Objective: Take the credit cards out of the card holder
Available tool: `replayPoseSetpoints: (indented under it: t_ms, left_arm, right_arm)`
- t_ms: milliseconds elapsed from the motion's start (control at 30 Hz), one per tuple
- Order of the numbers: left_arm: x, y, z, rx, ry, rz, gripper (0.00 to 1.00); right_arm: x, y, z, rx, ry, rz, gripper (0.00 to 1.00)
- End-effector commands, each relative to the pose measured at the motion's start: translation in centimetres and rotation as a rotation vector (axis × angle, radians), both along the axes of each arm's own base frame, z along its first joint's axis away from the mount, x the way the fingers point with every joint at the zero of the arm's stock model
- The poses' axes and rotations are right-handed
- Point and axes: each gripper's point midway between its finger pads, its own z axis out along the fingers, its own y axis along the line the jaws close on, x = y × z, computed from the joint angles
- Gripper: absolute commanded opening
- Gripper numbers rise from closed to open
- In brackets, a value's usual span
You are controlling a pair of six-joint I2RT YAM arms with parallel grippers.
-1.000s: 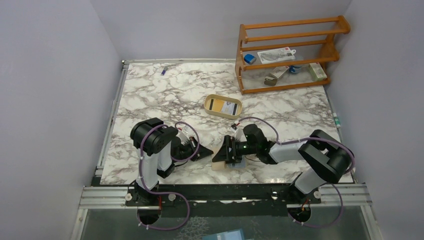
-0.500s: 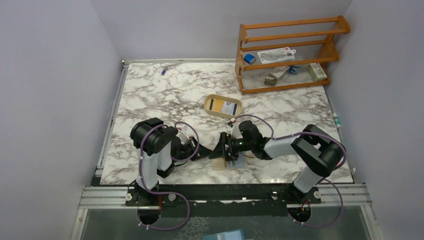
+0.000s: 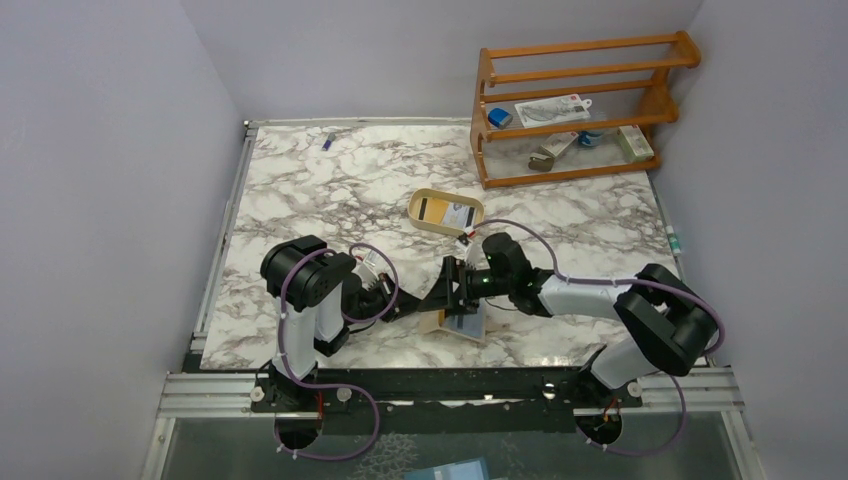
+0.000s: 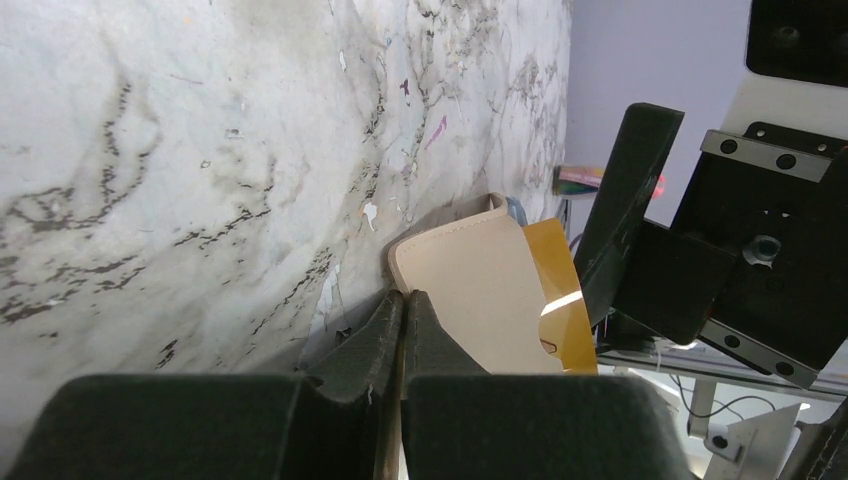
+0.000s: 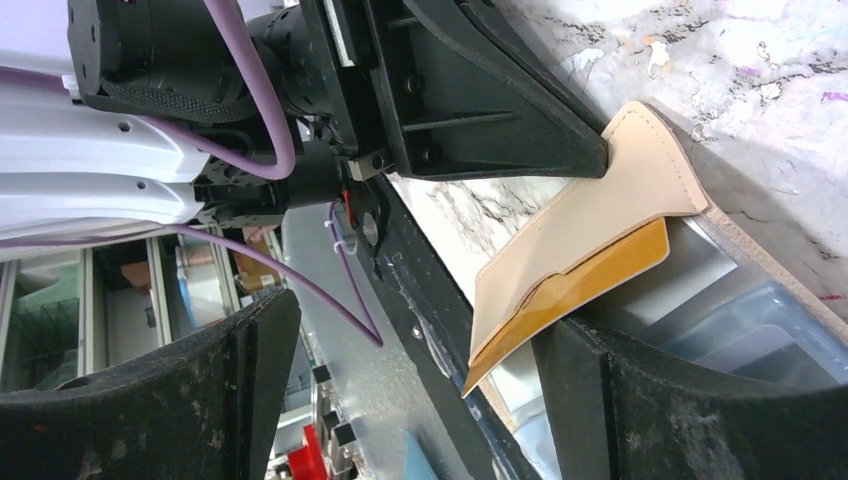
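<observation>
Pinching a beige flap of the holder (image 4: 470, 290) at its edge, the left hand (image 4: 403, 305) is closed tight and props that flap up off the desk (image 3: 330, 190), near the front edge between the two arms. The right hand (image 5: 420, 330) is spread wide with nothing in it, its two fingers straddling the opened holder. The orange card (image 5: 590, 280) lies straight ahead of the right hand, tucked under the flap's pocket with only a strip and one free corner showing. Its long axis runs slantwise across the gap, the free corner pointing back between the fingers. The right hand looks like the one to pull it, since the left is busy holding. It would likely have to close on that exposed corner and draw the card along its length, away from the pocket. The left hand's tips sit right against the flap, close to where the right fingers must go, so there is little room. Bluish plastic shows deeper in the holder, card or sleeve I cannot tell. Beyond lies a tan tray (image 3: 415, 203), well apart, and a wooden rack (image 3: 585, 47) at the far right.
</observation>
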Motion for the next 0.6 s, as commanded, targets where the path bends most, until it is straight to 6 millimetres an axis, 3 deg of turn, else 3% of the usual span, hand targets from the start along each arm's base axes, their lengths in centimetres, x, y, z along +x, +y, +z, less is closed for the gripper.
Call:
replayPoseSetpoints:
  t_ms: [0,167,300,567]
  left_arm:
    - [2.2,1.1,1.9,0.011,-0.237,0.089,0.0]
    - [2.1,1.2,1.9,0.015,-0.235,0.091,0.0]
    - [2.1,1.3,1.8,0.019,-0.234,0.091,0.0]
    - [2.1,1.2,1.7,0.019,-0.232,0.089,0.0]
  right_arm:
    - [0.6,0.7,0.8,0.03,-0.026,0.015,0.88]
    - [0.2,0.2,-1.1,0.012,-0.005,0.01,0.77]
    - [-0.1,-0.7,-2.6,-0.04,0.008,-0.014,0.6]
    - [-0.6,-2.2,-3.4,-0.097,-0.012,-0.033,0.42]
